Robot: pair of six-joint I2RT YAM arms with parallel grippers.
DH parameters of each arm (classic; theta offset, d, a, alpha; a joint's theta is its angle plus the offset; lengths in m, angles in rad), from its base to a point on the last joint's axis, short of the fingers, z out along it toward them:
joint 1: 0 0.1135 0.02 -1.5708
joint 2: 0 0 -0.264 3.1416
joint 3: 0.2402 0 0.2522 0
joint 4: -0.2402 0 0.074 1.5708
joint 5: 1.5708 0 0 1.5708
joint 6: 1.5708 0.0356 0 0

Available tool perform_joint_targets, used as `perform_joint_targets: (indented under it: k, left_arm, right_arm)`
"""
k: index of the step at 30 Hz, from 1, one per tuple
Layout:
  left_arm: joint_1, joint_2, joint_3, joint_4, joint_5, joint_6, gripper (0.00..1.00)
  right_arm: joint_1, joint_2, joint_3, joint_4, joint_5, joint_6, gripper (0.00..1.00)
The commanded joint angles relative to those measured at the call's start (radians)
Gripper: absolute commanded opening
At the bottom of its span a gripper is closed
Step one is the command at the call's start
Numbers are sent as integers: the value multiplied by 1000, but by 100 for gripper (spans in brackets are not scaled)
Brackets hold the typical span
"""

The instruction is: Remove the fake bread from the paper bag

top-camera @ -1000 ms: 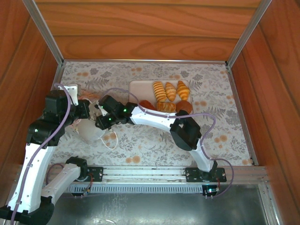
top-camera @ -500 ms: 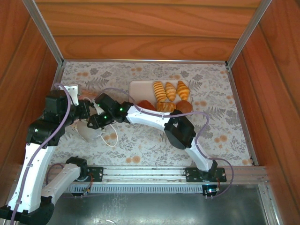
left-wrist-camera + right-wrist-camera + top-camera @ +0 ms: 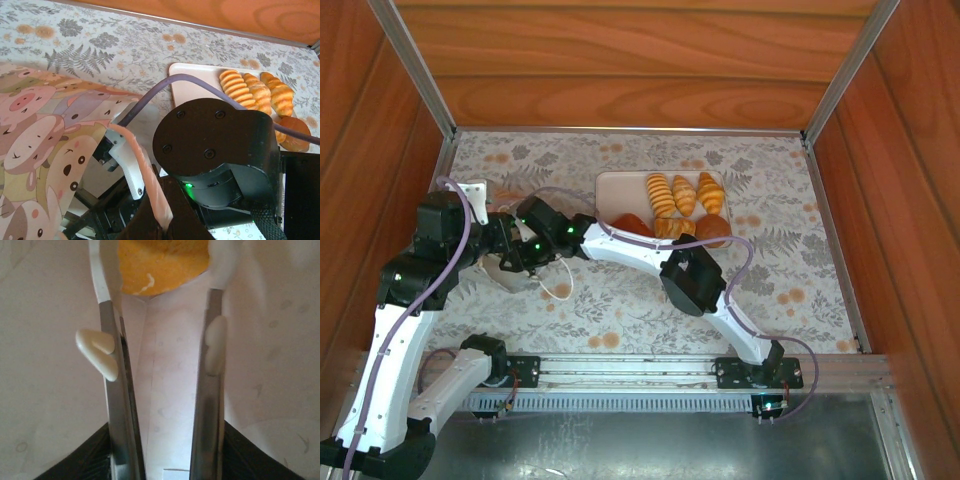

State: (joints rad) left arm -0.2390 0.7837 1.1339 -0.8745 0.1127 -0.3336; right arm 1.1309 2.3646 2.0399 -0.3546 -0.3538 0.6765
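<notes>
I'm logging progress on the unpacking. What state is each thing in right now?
left gripper: shut, pinching the paper bag at its rim.
right gripper: reaching inside the bag; grip unclear.
paper bag: mouth open.
tray: partly filled.
unpacked bread: six pieces lying on the tray.
orange bread piece: inside the bag, between the right gripper's fingertips.

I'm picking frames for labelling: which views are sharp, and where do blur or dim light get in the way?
Top external: even light, sharp, croissants crisp on the tray. Left wrist: far tabletop sharp, the paper bag's near edge blurred. Right wrist: dim, pale bag interior, the orange-yellow bread at the top soft and out of focus.
</notes>
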Motion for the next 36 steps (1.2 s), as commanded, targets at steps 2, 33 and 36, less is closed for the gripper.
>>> perform_joint_targets:
  k: [2,33,36]
  left_arm:
    - [-5,-21,21,18,-7,-8,0]
    - [-5,-9,-44,18,88,-30,0]
    - [-5,-17,-52,19,87,-39,0]
  right_arm:
    - [-13,21,21,-33,-1,0,42]
    - [-17,-246,-331,141,-21,-134,40]
    - [-17,-235,-335,168,-58,-72,41]
